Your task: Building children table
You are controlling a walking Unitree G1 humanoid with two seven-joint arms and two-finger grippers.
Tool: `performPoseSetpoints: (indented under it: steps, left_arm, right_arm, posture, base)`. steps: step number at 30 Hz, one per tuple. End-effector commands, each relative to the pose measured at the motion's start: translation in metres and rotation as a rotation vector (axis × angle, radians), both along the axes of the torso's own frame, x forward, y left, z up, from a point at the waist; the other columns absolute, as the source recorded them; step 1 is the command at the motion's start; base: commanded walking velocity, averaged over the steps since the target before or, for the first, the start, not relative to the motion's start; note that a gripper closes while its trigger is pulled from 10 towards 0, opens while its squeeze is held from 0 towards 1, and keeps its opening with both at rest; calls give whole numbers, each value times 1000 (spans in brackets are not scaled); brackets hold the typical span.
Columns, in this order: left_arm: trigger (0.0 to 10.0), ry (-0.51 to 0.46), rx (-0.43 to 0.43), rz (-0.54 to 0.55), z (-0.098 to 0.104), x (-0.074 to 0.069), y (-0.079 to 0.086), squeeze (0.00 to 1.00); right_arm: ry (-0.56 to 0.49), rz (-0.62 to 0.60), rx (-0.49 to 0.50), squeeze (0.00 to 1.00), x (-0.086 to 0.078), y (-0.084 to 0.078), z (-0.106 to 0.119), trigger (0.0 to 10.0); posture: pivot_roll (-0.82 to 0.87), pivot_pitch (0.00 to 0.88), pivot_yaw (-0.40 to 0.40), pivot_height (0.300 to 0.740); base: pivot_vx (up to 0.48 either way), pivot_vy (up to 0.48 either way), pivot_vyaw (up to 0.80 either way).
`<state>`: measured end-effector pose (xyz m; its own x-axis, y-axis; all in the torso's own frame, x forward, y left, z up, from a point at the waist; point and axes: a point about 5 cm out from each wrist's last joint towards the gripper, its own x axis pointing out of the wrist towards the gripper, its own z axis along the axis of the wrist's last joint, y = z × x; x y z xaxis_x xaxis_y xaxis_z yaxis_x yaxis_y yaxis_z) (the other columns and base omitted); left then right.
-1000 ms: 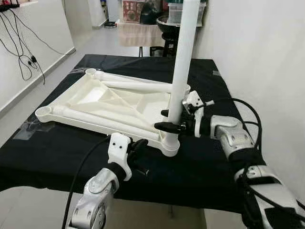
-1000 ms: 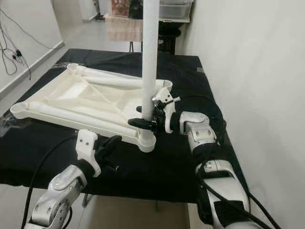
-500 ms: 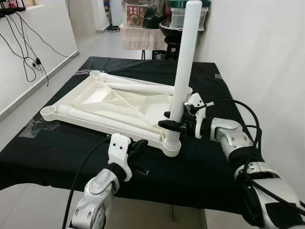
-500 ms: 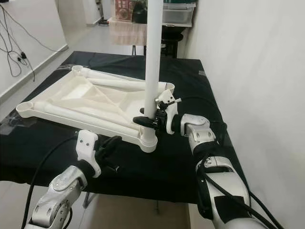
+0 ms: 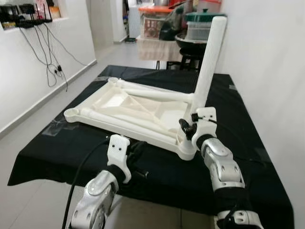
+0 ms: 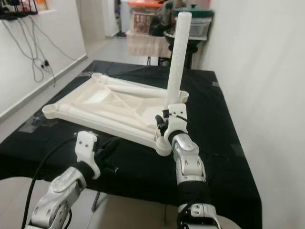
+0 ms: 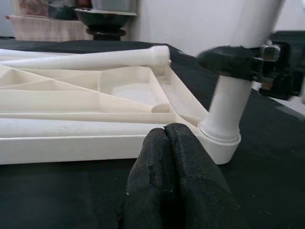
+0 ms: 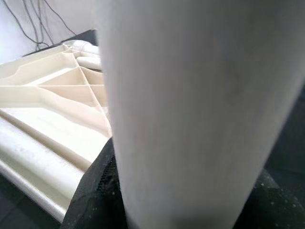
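my right claw (image 5: 187,128) is clamped round the leg (image 5: 206,71), low down, just above the near corner socket (image 5: 187,149) of the upturned top (image 5: 125,106). the leg stands upright in that socket, maybe leaning a touch away from me. my left claw (image 7: 167,157) is pinched closed on nothing and sits just in front of the top's near edge, close to the same corner.

the step in hand looks like seating this leg. i'd keep the grip low where it is, so the push goes straight down the socket instead of levering the corner sideways. get the leg square to the top first, then press or twist. the left claw could lean on the near rail so the top doesn't skate on the cloth. can't tell from here if the leg is fully home, though the left wrist view shows its foot sitting inside the collar.

three more legs (image 5: 152,93) lie across the top, beyond the socket corner, one with a threaded end showing, so there's more of this to come.

the top sits on a tabletop (image 5: 57,143) under a black cloth, which may let it slide. white wall to the right of the top, cables (image 5: 52,62) down the wall on the left, pale floor, and a cluttered stand with pots and tubs (image 5: 195,28) past the far end.
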<state>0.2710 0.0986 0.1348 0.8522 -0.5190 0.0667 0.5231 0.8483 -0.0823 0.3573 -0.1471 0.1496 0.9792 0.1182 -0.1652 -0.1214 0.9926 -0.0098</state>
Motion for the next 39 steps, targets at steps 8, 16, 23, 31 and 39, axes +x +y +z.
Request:
performPoseSetpoints:
  steps: [8, 16, 23, 31, 39]
  left_arm:
    - [10000, 0, 9, 6, -2, 3, 0, 0]
    - [10000, 0, 2, 4, -2, 3, -1, 0]
    - [10000, -1, -2, 4, -2, 4, -2, 0]
    - [10000, -2, -3, 6, -1, 4, -2, 0]
    - [10000, -4, -6, 8, 0, 3, -2, 0]
  right_arm:
    - [49, 133, -11, 1000, 12, 5, -5, 10000]
    - [-109, 625, 6, 0, 15, 15, 38, 10000]
    - [4, 893, 55, 0, 19, 1, 34, 10000]
    - [99, 988, 88, 0, 15, -6, 24, 0]
    - [49, 885, 70, 0, 19, -16, 23, 0]
  posture:
    - [-28, 0, -40, 740]
    - [-29, 0, -39, 740]
    - [-24, 0, -47, 740]
    - [-18, 3, -53, 740]
    - [-25, 20, -52, 740]
  base:
    - [0, 0, 0]
    - [0, 0, 0]
    - [0, 0, 0]
    - [0, 0, 0]
    - [0, 0, 0]
